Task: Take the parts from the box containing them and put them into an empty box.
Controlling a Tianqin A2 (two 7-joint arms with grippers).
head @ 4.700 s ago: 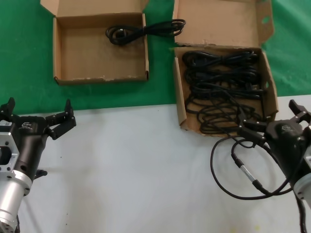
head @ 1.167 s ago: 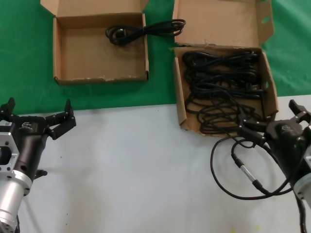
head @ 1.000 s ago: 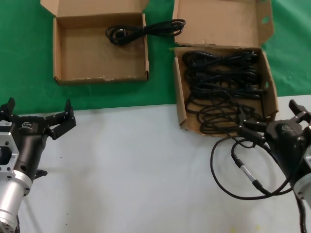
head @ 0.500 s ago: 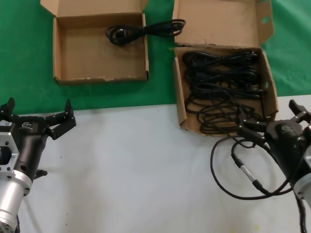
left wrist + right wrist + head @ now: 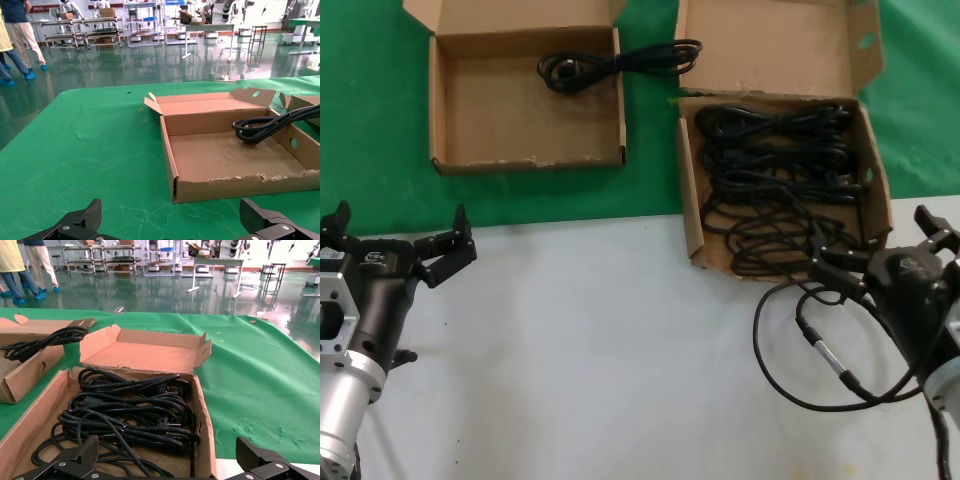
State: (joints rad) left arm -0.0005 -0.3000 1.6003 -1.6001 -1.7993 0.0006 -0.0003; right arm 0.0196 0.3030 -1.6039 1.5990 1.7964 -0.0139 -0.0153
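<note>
The big brown cardboard box (image 5: 775,180) with slanted walls sits on green cloth (image 5: 520,200), full of tangled black rubber cords (image 5: 775,190). 1 cord (image 5: 615,62) droops over the small box (image 5: 525,95) with the ragged rim. Both the left gripper (image 5: 395,240) and right gripper (image 5: 880,250) hover over the white table (image 5: 620,350), fingers spread wide. A thin cable (image 5: 820,355) loops by the right arm. Only the wrist views show the workshop behind.

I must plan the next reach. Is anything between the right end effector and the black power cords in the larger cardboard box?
Nothing visible blocks it. The right end effector, open, sits at the near rim of the larger brown cardboard box, and the black rubber power cords lie uncovered just beyond.
</note>
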